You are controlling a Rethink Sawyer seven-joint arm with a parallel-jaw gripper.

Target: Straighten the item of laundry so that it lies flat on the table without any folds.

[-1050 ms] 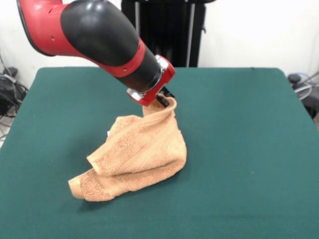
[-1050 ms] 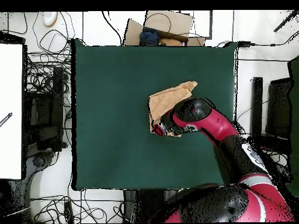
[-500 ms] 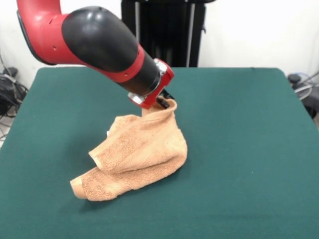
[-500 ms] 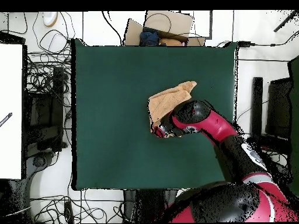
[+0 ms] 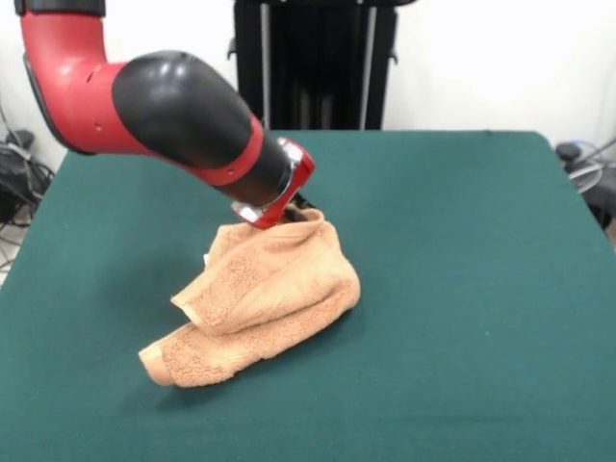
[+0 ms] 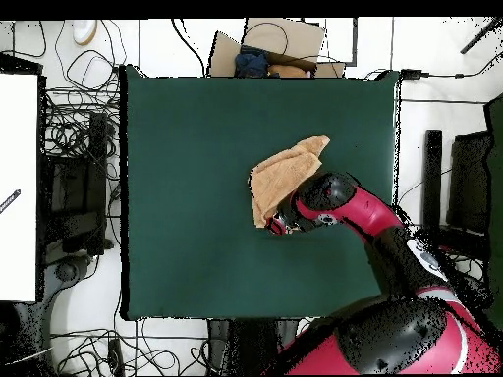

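The item of laundry, a light orange-tan terry towel, lies crumpled and folded over itself near the middle of the green table. Its far corner rises to a peak under my red and black wrist. My gripper is shut on that raised corner, and the wrist and cloth mostly hide the fingers. A rolled end of the towel points toward the near left. In the overhead view the towel sits right of the table's centre, with the gripper at its lower edge.
Green cloth surrounds the towel on all sides. Tangled cables and a white board lie beside the table in the overhead view, and a cardboard box stands past its top edge.
In the front view the arm has swung left and come lower. The held towel corner has dropped with it, so the peak is shorter and the cloth slumps flatter.
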